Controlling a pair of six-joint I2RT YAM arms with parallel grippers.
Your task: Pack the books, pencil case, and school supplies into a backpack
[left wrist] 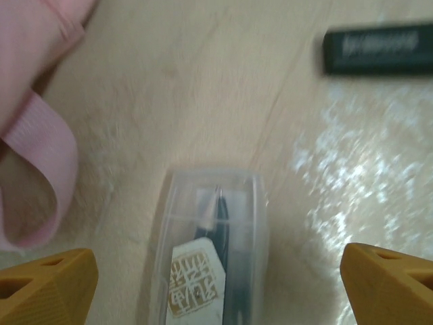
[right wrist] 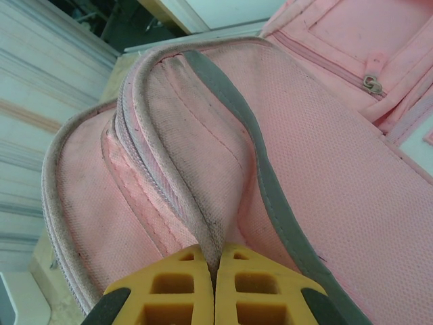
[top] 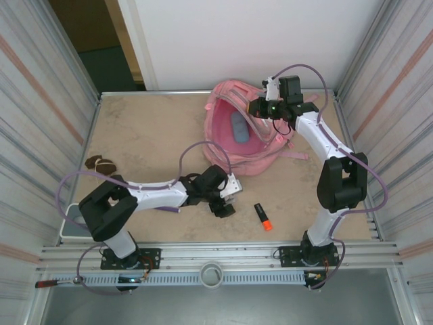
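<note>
Near the tabletop's left edge a brown-and-white lump (top: pixel 100 162) is lying by itself. The left arm is reaching low across the front half of the tabletop. The left gripper (top: pixel 226 201) is hovering near the front centre with its jaws spread wide. In the left wrist view its orange fingertips (left wrist: pixel 47 290) are standing on either side of a small clear plastic case (left wrist: pixel 215 244). The case is lying flat on the tabletop between them and touching neither. A pink strap (left wrist: pixel 44 145) is curling in just left of that case.

Right of the left gripper and nearer the front edge, an orange-and-black highlighter (top: pixel 262 217) is lying on the tabletop, apart from the other things.

The pink backpack (top: pixel 250 159) is lying at the back centre with its main compartment gaping open. The blue-grey pencil case (top: pixel 239 127) is resting inside it.

At the backpack's far right rim the right gripper (top: pixel 262 107) is pinching the fabric. Its yellow fingers (right wrist: pixel 169 284) are pressing together on the grey-trimmed edge of the opening.
</note>
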